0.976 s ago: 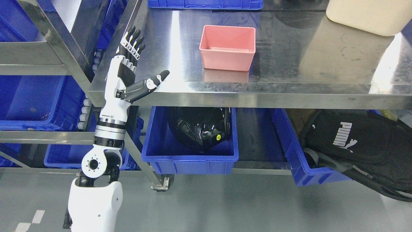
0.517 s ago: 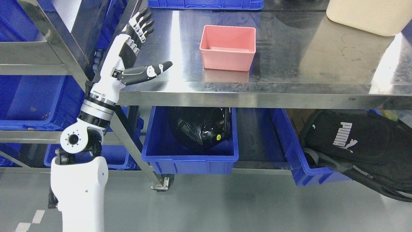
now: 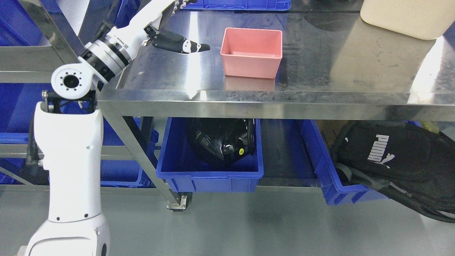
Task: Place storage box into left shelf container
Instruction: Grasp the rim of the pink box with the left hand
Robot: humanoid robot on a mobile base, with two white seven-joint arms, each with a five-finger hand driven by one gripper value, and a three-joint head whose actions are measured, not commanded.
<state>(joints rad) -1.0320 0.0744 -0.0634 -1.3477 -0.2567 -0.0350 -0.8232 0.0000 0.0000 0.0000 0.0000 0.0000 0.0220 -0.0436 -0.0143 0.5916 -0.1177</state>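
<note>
Steel shelf top [image 3: 320, 81], grey floor [image 3: 249, 227] below

The picture is bright and sharp. Light from above makes white shiny streaks on the metal table [image 3: 320, 64], one just under the left hand [image 3: 167, 26] by its thumb tip. The pink box [image 3: 251, 52] shows a soft reflection below it. Under the table it is darker.

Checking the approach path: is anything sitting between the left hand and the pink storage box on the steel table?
Nothing visible. The left hand is open above the steel table, thumb pointing at the pink storage box, with only bare tabletop in the gap between them. The box is empty and ungrasped.
</note>
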